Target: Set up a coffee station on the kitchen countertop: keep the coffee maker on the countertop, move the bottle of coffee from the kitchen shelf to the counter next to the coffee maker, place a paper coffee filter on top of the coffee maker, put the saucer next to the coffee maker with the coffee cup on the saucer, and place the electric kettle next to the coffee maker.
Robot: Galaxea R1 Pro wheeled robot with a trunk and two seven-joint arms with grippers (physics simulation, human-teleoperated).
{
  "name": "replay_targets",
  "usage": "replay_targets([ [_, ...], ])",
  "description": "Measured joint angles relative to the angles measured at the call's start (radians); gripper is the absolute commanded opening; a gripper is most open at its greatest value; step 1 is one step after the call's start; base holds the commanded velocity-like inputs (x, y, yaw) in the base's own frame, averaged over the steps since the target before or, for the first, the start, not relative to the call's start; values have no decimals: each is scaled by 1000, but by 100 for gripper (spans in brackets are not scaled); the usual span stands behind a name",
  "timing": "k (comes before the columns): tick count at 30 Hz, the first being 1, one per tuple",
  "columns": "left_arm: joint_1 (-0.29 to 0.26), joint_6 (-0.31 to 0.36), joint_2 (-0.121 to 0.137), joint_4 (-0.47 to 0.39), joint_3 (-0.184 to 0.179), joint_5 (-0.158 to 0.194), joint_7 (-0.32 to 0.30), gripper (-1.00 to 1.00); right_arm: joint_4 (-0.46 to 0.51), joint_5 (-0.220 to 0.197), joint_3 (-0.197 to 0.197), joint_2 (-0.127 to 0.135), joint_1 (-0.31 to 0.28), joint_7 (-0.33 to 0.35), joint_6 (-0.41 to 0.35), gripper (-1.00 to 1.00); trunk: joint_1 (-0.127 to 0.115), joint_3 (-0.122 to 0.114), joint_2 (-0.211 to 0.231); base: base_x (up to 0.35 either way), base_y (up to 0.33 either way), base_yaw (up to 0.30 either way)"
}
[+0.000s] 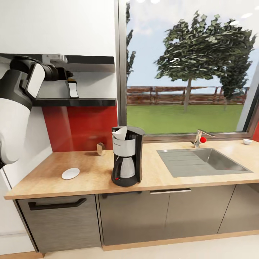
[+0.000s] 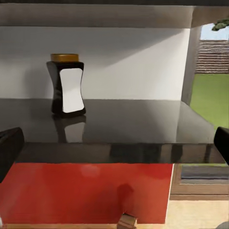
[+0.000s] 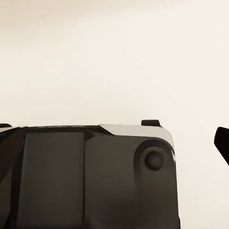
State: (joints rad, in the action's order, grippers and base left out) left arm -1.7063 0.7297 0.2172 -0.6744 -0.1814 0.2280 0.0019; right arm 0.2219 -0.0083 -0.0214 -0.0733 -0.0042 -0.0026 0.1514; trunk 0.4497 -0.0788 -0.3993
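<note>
The bottle of coffee [image 1: 73, 89] [image 2: 67, 86], dark with a yellow cap and white label, stands on the black kitchen shelf [image 1: 93, 102] [image 2: 143, 119]. My left gripper [image 1: 67, 74] [image 2: 114, 148] is open, level with the shelf's front edge and short of the bottle. The black coffee maker [image 1: 126, 158] stands on the kitchen countertop [image 1: 90, 180] with the paper coffee filter [image 1: 119, 133] on top. The saucer [image 1: 70, 173] lies to its left. A tiny white coffee cup [image 1: 247, 141] sits at the far right. The electric kettle is out of view. My right gripper [image 3: 114, 143] looks open over my dark base.
A small tan box [image 1: 101, 148] [image 2: 127, 221] stands by the red backsplash behind the saucer. A steel sink [image 1: 205, 162] with a faucet [image 1: 199, 138] lies right of the coffee maker, under a large window. A second shelf board [image 1: 90, 61] hangs above the bottle.
</note>
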Motion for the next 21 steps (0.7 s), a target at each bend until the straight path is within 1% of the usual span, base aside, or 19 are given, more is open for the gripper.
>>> replay_targets([
  [2, -3, -49, -2, 19, 0, -9, 30, 100, 0, 0, -1, 0, 0, 0, 0, 100, 0, 0, 0, 0, 0, 0],
  [5, -3, -140, -10, 55, 3, -48, 71, 100, -1, 0, -1, 1, 0, -1, 0, 100, 0, 0, 0, 0, 0, 0],
  [6, -1, -158, -10, 63, 5, -54, 77, 100, -1, 0, -1, 1, 0, -1, 0, 100, 0, 0, 0, 0, 0, 0],
  [9, 5, -197, -11, 73, 11, -59, 83, 100, -1, 0, -1, 1, 0, -1, 0, 100, 0, 0, 0, 0, 0, 0],
  [10, 9, -251, -17, 81, 11, -62, 85, 100, -2, 0, -1, 3, 0, -1, 0, 100, 0, 0, 0, 0, 0, 0],
  [12, 10, -308, -31, 109, 11, -64, 87, 100, -2, 0, -1, 4, 0, -1, 0, 100, 0, 0, 0, 0, 0, 0],
  [13, 9, -335, -40, 140, 10, -67, 88, 100, -2, 0, -1, 4, 0, -2, 0, 100, 0, 0, 0, 0, 0, 0],
  [15, 10, -364, -48, 175, 3, -76, 89, 100, -2, 0, -1, 5, 0, -2, 0, 100, 0, 0, 0, 0, 0, 0],
  [19, 11, -367, -47, 178, 0, -81, 90, 100, -2, 0, -1, 5, 0, -2, 0, 100, 0, 0, 0, 0, 0, 0],
  [20, 11, -368, -45, 179, 9, -81, 90, 100, -2, 0, -1, 5, 0, -1, -1, 100, 0, 0, 0, 0, 0, 0],
  [21, 11, -368, -45, 179, 9, -81, 90, 100, -2, 0, -1, 5, 0, -1, -1, 100, 0, 0, 0, 0, 0, 0],
])
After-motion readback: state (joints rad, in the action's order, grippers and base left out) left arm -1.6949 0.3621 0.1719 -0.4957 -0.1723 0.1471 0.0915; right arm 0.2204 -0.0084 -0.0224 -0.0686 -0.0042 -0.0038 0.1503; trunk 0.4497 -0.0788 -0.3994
